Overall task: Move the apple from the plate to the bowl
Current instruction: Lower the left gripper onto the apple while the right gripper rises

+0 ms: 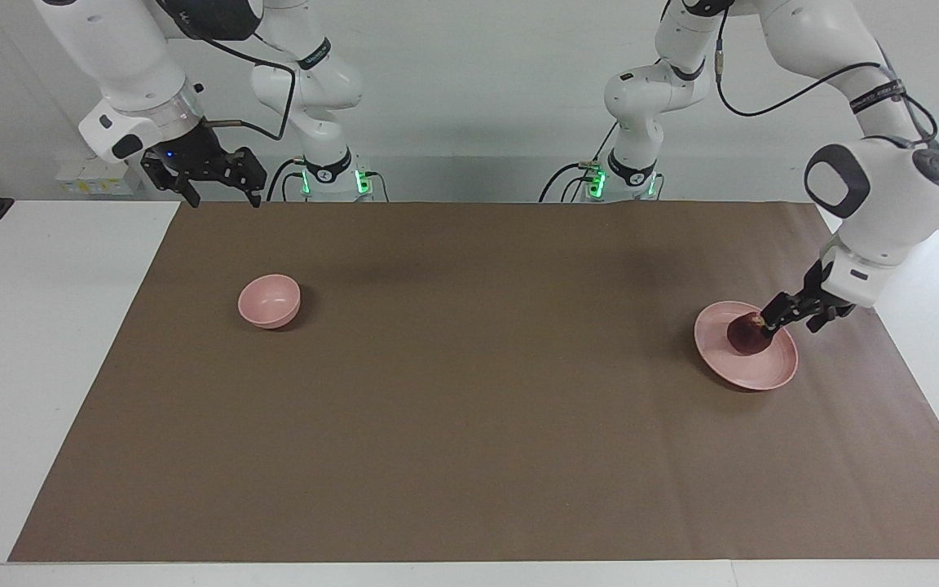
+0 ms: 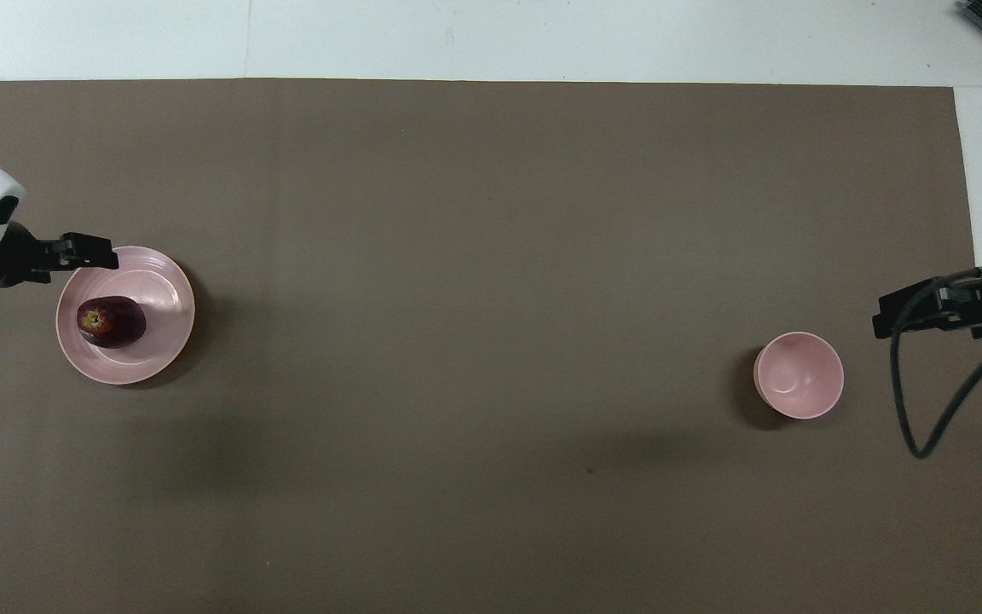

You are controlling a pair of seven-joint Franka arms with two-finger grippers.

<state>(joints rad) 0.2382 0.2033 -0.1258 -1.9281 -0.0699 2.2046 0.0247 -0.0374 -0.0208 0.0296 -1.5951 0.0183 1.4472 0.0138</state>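
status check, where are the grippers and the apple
Left gripper low at the apple, not gripping. Apple on plate. Right gripper waits. Bowl empty.

A robotics lab: two white arms bolted at a brown-covered table.

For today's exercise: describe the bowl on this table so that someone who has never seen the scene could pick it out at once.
Start from the brown mat that covers most of the table and go toward the right arm's end. There the bowl stands alone on the mat, small, deep, round, pale pink and empty. The only other pink dish, the plate at the left arm's end, is wide and flat and carries a dark red apple.
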